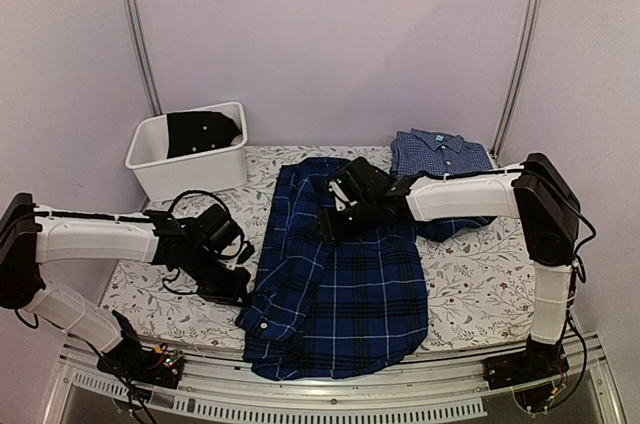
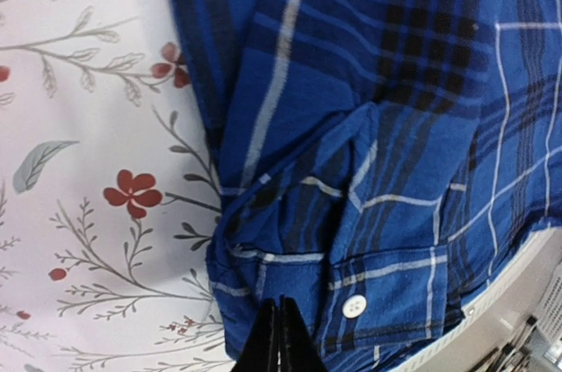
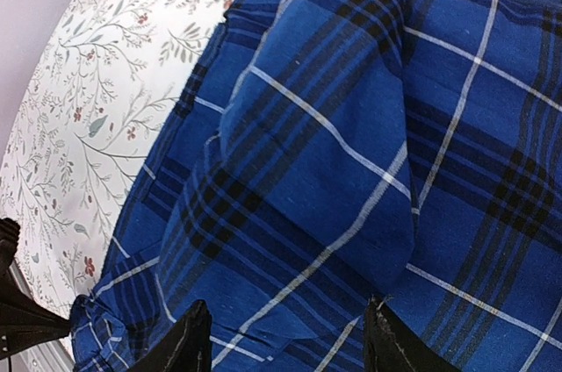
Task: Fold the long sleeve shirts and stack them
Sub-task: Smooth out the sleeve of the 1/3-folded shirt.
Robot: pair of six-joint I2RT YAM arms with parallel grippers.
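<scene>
Checked shirt (image 1: 440, 154) lies folded beyond right claw (image 3: 290, 344). Plaid shirt (image 1: 345, 284) beneath it is unfolded, unstacked. Right claw apart; left claw (image 2: 279, 339) clamped on its cuff (image 2: 351, 289).

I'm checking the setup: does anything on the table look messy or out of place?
Yes, the plaid shirt lies crooked, one cuff is crumpled in a heap at its side, and its hem hangs over the near edge of the table. The checked shirt behind looks neatly folded.
</scene>
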